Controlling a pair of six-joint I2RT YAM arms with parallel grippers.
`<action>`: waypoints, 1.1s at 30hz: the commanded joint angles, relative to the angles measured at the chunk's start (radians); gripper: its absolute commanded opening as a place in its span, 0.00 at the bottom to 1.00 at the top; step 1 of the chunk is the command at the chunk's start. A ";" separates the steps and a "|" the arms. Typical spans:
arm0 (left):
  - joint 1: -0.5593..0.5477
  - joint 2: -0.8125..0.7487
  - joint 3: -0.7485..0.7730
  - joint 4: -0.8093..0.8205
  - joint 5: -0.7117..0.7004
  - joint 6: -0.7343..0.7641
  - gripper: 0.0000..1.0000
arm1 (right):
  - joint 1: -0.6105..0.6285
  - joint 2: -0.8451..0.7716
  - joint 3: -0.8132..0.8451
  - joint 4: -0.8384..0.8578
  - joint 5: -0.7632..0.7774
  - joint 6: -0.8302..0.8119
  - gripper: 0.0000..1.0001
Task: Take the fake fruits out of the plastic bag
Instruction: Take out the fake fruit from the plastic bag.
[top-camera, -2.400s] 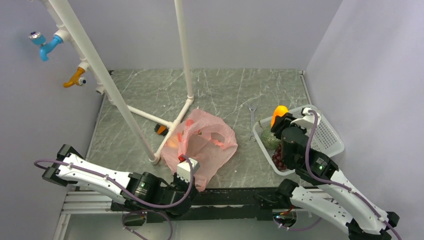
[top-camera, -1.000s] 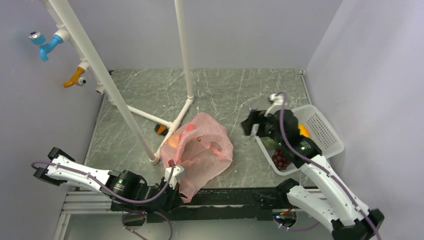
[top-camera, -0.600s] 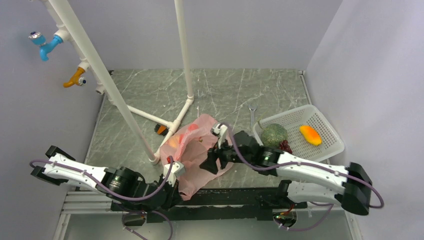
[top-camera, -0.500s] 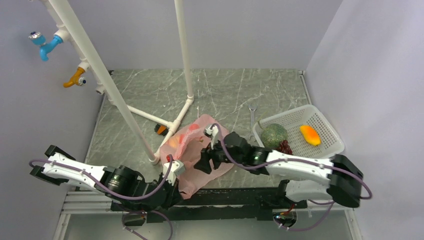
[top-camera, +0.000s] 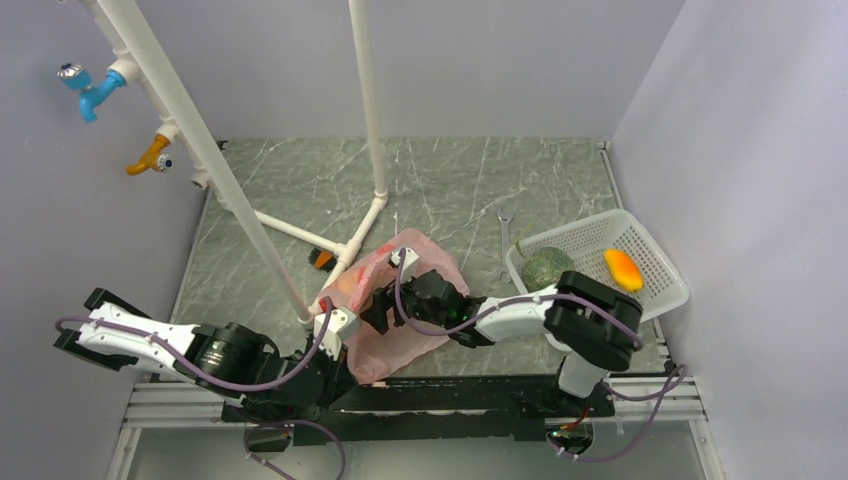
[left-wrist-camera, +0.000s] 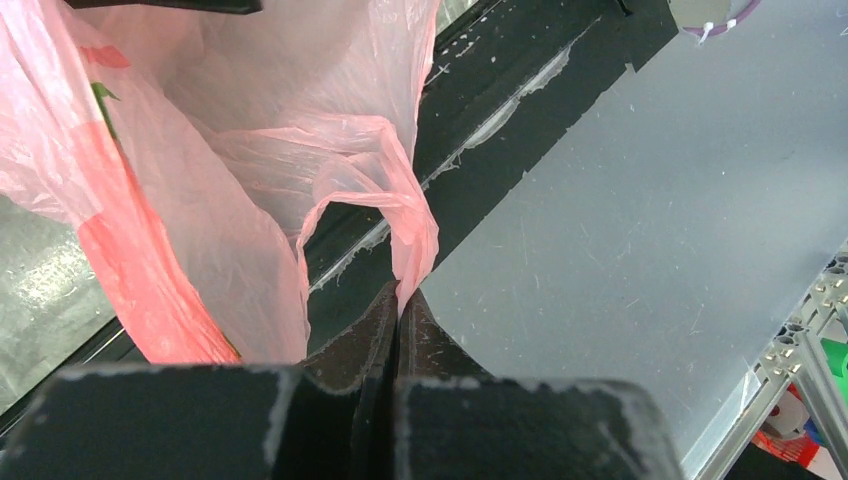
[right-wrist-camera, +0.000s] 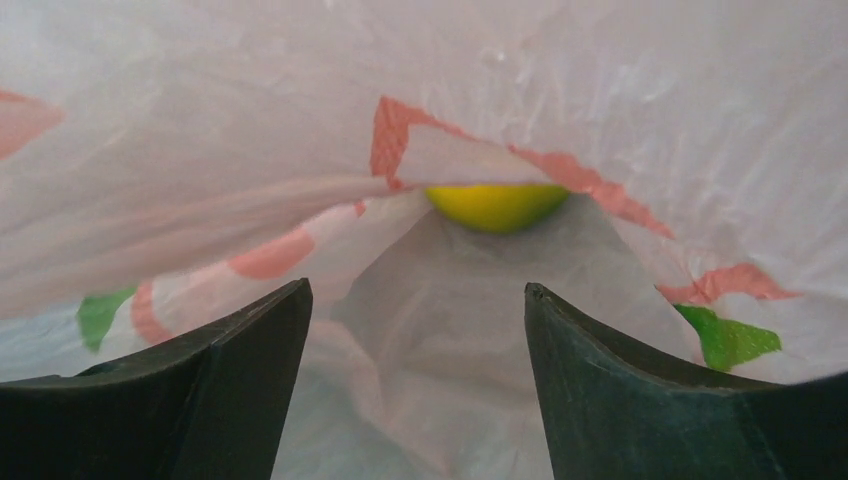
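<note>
Pink bag handle is clamped in the left gripper so the mouth is held up. Inside, the right gripper is spread wide, lined up on a yellow fruit.

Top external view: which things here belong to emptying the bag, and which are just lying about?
Job: plastic bag, pinched by the left end effector; yellow fruit inside, ahead of the open right end effector; melon and orange fruit, already in the mesh basket.
Lying about: wrench, orange-and-black brush, white pipe frame, wall taps.
</note>
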 joint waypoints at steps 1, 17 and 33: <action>-0.007 0.016 0.050 -0.018 -0.043 0.007 0.00 | 0.006 0.080 0.059 0.229 0.074 -0.049 0.82; -0.007 0.020 0.056 -0.053 -0.022 -0.027 0.00 | 0.014 0.402 0.328 0.219 0.127 -0.211 0.99; -0.007 0.049 0.018 -0.053 0.016 -0.061 0.00 | 0.014 0.248 0.306 0.057 0.122 -0.206 0.24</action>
